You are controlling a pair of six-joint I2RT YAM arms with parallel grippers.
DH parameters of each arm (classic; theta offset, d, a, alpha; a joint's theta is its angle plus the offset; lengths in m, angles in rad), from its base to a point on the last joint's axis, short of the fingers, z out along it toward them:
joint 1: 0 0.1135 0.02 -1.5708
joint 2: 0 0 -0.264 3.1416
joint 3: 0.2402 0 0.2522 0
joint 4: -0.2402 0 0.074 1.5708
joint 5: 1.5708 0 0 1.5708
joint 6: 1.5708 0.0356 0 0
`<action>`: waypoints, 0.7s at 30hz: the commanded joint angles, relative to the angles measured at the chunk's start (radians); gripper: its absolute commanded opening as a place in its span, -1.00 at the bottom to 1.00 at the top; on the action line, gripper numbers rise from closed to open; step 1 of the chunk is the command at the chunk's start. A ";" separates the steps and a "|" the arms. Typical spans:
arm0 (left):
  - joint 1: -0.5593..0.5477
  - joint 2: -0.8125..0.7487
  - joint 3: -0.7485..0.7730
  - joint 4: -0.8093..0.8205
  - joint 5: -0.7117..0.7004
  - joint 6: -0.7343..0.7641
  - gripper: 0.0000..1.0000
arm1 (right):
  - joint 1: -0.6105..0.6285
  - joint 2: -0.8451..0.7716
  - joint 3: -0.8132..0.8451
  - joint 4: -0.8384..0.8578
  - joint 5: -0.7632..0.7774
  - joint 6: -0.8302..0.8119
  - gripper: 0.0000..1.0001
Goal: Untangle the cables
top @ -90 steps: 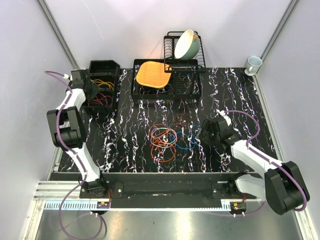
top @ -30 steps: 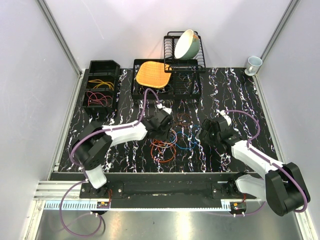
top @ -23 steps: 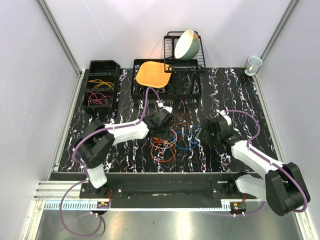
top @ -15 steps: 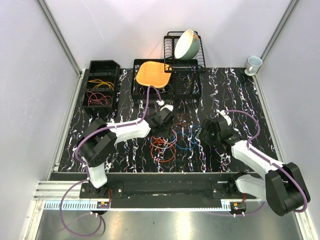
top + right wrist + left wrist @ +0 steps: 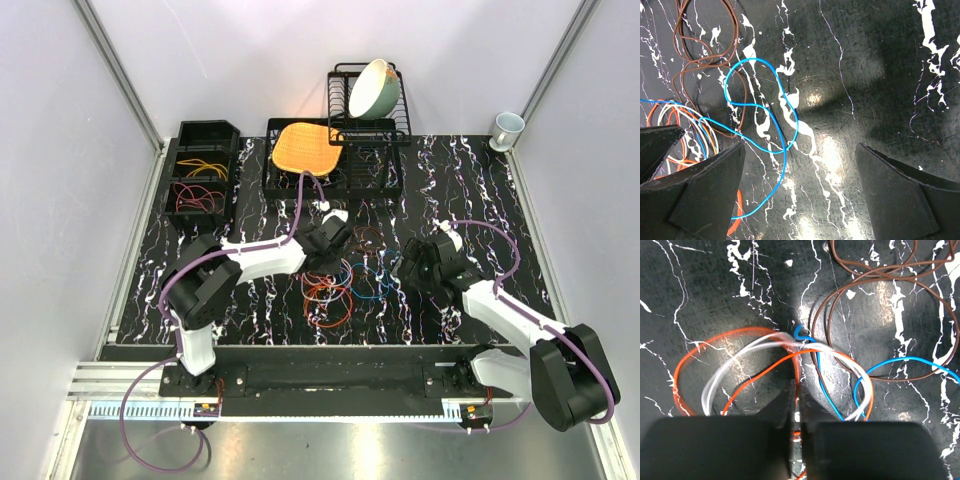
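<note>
Orange cable (image 5: 740, 331): runs through the tangle to the left claw (image 5: 796, 400).
Cables (image 5: 345, 275): coloured coils in the middle of the desk (image 5: 450, 190).
Left claw: just gone from half-spread to pressed together, apparently pinching that orange cable; pulling it free can begin.
Right claw (image 5: 800, 185): spread wide beside a blue loop (image 5: 756, 59).
Writing: none readable.

Two arms (image 5: 255, 258) (image 5: 505, 310), one tangle of cables (image 5: 340, 285), one bowl (image 5: 374, 88), one mug (image 5: 507, 129), one dish rack (image 5: 375, 170), one bin (image 5: 207, 127)
</note>
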 commanded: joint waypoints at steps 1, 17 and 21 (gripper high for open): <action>-0.005 0.000 0.035 0.043 -0.037 0.005 -1.00 | -0.001 0.003 0.037 0.026 0.003 -0.007 0.93; -0.005 -0.282 0.398 -0.371 0.075 0.036 -1.00 | -0.001 -0.003 0.034 0.029 0.003 -0.009 0.94; -0.005 -0.387 0.501 -0.448 0.114 0.062 -1.00 | -0.001 -0.009 0.033 0.029 0.003 -0.010 0.95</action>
